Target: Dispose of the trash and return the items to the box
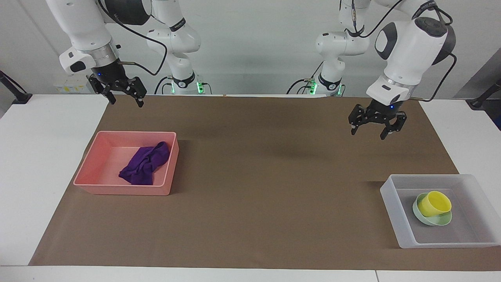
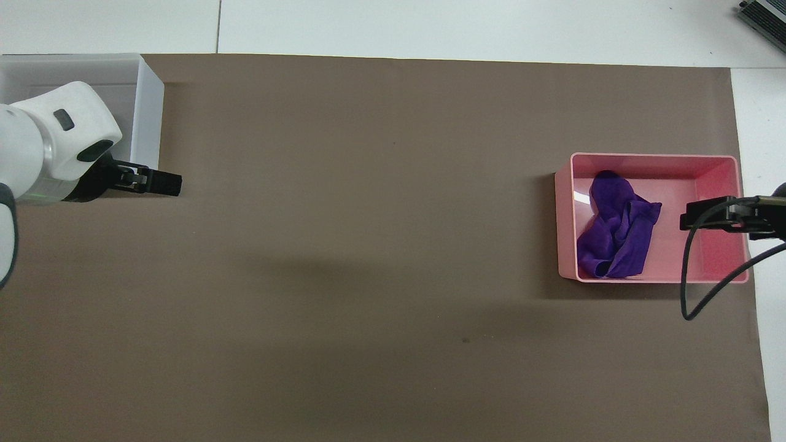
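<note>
Both claws hang empty with their fingers apart: our left gripper (image 1: 373, 129) is up over the brown mat (image 1: 250, 184), between the robots and the box, and our right gripper (image 1: 122, 95) waits high over the pink tray

Taking the box (image 1: 395, 219) as our landmark, we go from the largest thing down. It lies at the left arm's end of the mat, its long axis running roughly along the table. The pink tray (image 1: 94, 166) sits well apart from the box, at the right arm's end, its long sides likewise along the table. In that tray the purple rag (image 1: 145, 164) lies crumpled, stretched slantwise from the wall nearest the box's end toward the tray's middle. Inside the box the mint-green bowl (image 1: 419, 215) rests on the floor, mouth up, and the yellow cup (image 1: 433, 203) lies in the bowl tipped over, its open mouth turned away from the tray's end of the table and slightly up

We judge the task done or very nearly so: trash in the tray, both items in the box, nothing loose on the mat. What may remain is only drawing our arms back
</note>
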